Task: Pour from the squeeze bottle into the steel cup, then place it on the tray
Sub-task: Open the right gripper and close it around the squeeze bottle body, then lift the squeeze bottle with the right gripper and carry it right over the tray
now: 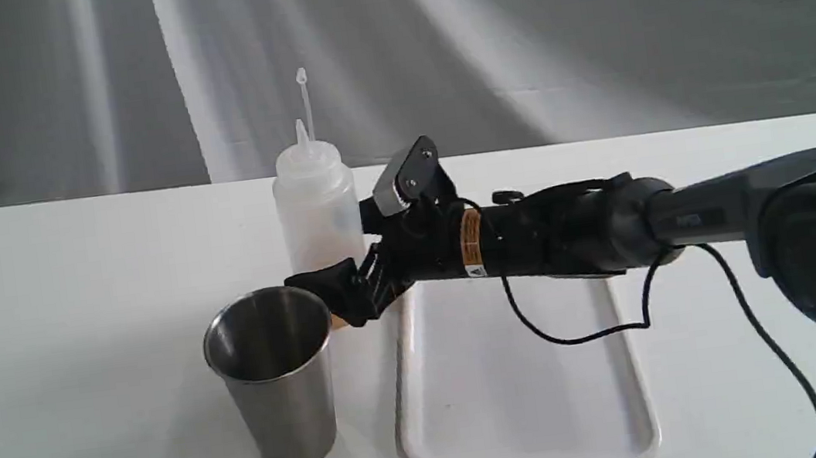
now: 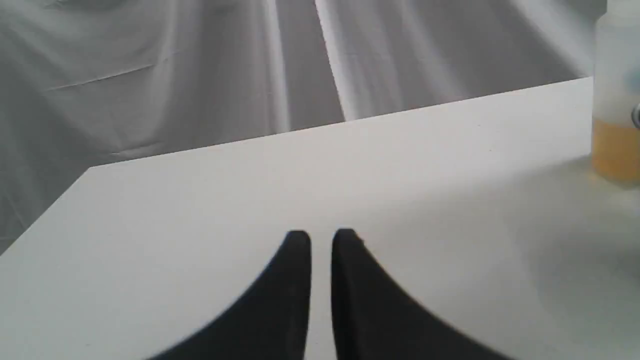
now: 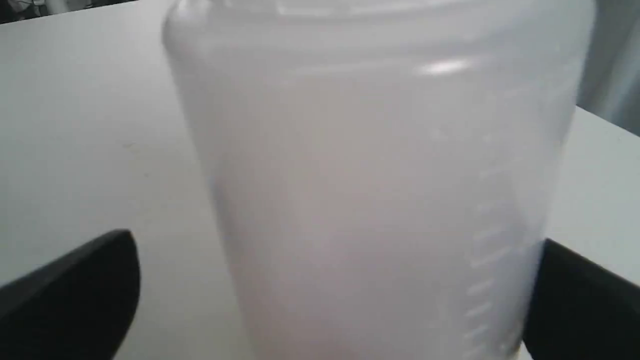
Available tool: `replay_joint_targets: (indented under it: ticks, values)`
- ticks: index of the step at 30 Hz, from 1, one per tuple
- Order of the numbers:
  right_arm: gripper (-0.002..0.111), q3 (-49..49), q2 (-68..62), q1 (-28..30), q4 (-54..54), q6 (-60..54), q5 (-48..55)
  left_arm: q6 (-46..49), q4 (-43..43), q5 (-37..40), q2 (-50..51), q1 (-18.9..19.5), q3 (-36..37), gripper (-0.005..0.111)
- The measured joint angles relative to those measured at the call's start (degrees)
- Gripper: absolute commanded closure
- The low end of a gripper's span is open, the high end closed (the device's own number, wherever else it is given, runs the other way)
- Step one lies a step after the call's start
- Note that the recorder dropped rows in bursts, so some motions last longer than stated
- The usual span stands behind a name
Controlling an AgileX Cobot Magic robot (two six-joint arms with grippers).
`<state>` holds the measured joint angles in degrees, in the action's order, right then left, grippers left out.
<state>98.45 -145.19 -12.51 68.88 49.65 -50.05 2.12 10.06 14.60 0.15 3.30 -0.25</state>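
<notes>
Squeeze bottle [image 1: 317, 209] stands upright on the desk [image 1: 74, 301] at one o'clock from the steel cup [image 1: 273, 370], with the tray [image 1: 521, 386] at the cup's three o'clock. The right arm stretches level from three o'clock above the tray. Its right pincer [image 3: 332, 270] is spread astride the bottle's lower body, one finger [image 3: 75, 295] clear of it. The left pincer [image 2: 321, 240] hovers over the desk, nearly closed and empty.

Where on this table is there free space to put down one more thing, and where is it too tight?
Free: the table left of the steel cup, and the near half of the tray. Crowded: around the squeeze bottle, which the right gripper straddles, just behind the cup and beside the tray.
</notes>
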Motion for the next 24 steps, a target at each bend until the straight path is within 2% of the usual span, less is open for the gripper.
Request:
replay_joint_targets:
  ticks: [24]
  values:
    - [0.005,4.0,-2.0,-1.7,-3.0,-2.7,1.5,0.0,0.0,0.0,0.0,0.0,0.0,0.098]
